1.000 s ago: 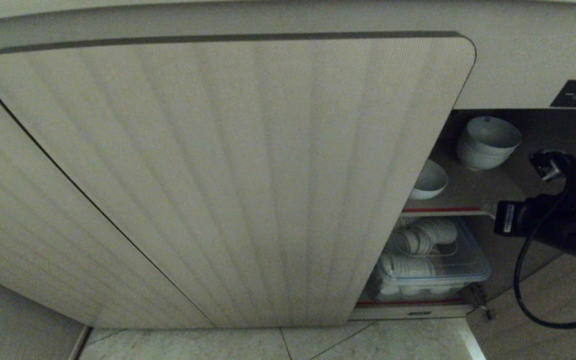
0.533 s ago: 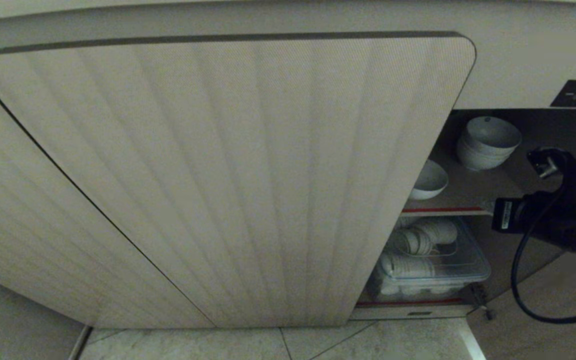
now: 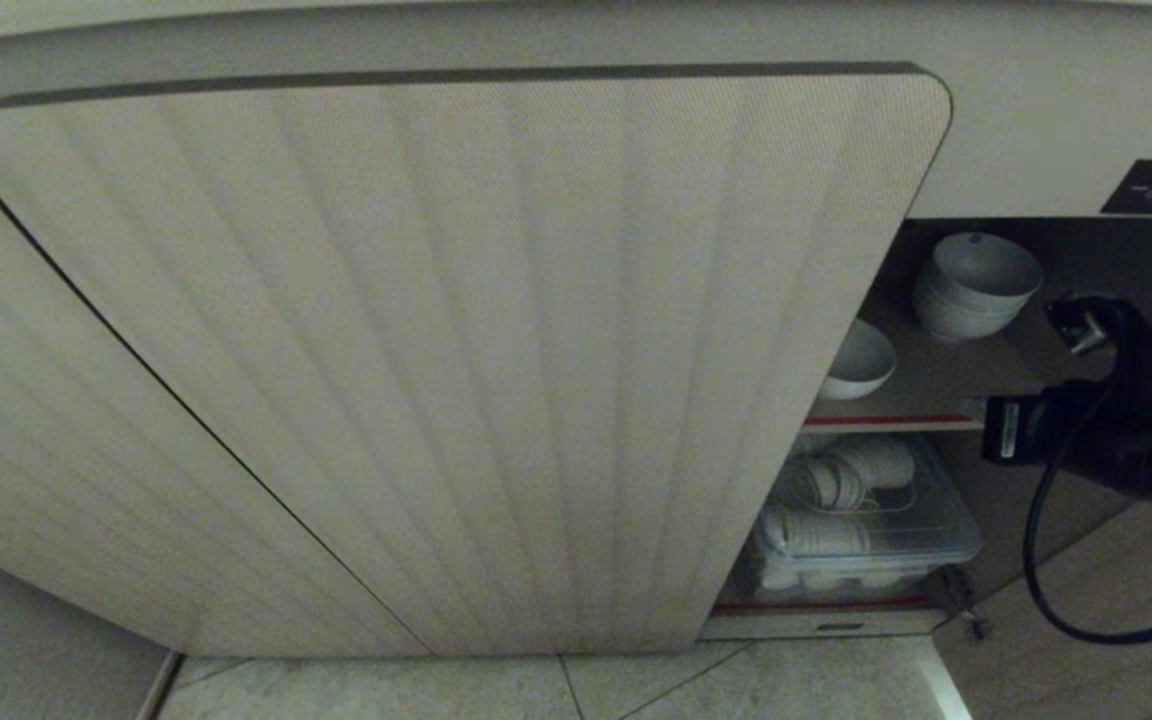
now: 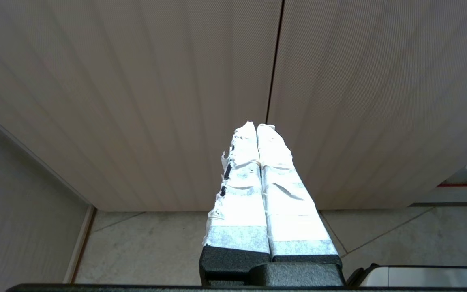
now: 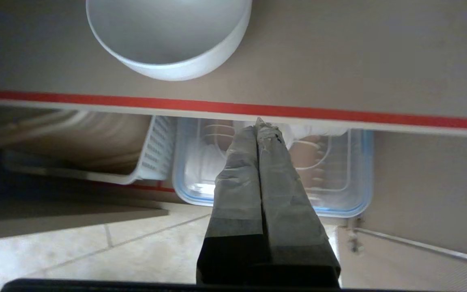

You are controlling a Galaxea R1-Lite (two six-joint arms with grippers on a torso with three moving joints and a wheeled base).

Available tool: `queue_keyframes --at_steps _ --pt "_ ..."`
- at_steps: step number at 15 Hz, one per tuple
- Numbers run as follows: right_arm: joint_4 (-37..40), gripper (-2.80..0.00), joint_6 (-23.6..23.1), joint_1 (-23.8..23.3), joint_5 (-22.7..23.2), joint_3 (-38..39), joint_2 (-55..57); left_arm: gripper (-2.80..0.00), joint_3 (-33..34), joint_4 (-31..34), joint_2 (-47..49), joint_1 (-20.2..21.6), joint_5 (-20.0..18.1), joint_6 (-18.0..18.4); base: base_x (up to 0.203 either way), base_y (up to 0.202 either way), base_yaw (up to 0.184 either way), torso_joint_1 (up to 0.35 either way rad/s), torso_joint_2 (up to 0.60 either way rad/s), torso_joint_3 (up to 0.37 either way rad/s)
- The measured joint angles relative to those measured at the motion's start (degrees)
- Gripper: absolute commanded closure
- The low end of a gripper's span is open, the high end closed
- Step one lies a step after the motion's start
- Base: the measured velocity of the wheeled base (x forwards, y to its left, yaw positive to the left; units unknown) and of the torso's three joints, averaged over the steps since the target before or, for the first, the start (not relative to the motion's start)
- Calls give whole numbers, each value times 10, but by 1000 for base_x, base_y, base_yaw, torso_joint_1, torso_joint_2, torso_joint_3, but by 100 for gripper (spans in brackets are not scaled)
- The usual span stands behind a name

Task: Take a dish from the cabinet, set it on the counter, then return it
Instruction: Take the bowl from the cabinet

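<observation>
Head cam: your right arm (image 3: pixel 1086 440) at the open cabinet (image 3: pixel 936 400) has barely shifted. Bowl (image 3: pixel 856 360) sits untaken on the shelf.

L wrist: left gripper (image 4: pixel 257 129) pressed together, parked.

R wrist: right gripper (image 5: pixel 258 123) pressed together, empty, below the bowl (image 5: pixel 168 36).

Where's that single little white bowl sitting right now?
In the head view the small round white bowl sits on the right, on the grey-brown upper shelf with the red-striped edge, beside the ribbed beige door and nearer than the stack of white bowls.
</observation>
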Motion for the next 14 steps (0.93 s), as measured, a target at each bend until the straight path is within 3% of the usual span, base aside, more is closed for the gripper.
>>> queue_keyframes --at_steps 14 --pt "6 -280 4 -4 2 -3 -3 0 0 0 0 0 0 0 0 0 0 0 0 0"
